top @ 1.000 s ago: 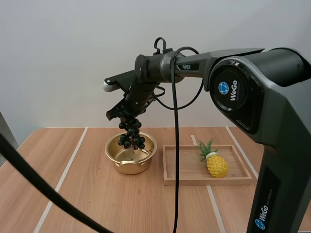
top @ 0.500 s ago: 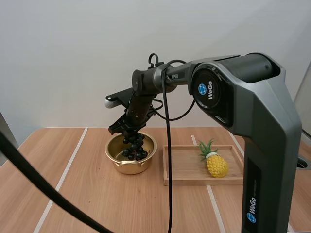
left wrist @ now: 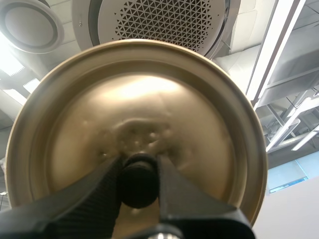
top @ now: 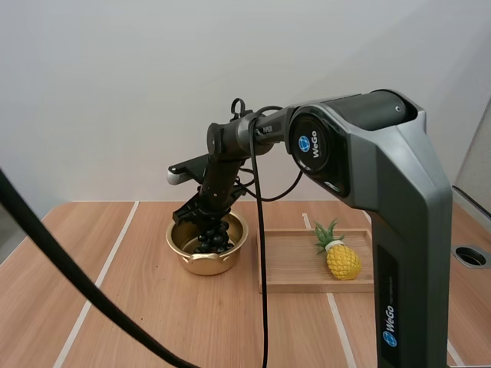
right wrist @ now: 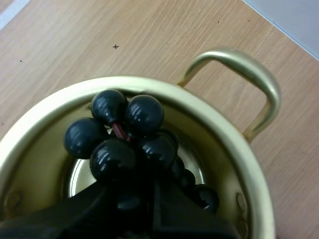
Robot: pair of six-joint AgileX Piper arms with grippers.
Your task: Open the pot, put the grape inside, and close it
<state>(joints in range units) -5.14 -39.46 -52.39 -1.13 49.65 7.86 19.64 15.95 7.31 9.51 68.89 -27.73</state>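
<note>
Right jaws hold grapes (top: 213, 236) inside pot (top: 202, 264) rim; left jaws pinch lid (left wrist: 149, 119).

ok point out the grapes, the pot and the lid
grapes (right wrist: 157, 149): right wrist view, a berry mid-bunch
pot (top: 205, 263): high view, front outer wall
lid (left wrist: 149, 114): left wrist view, middle of its domed face

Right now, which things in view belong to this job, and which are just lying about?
Job: pot; grapes, held inside it by the right gripper; lid, held by the left gripper.
Lying about: pineapple; wooden tray under it.
</note>
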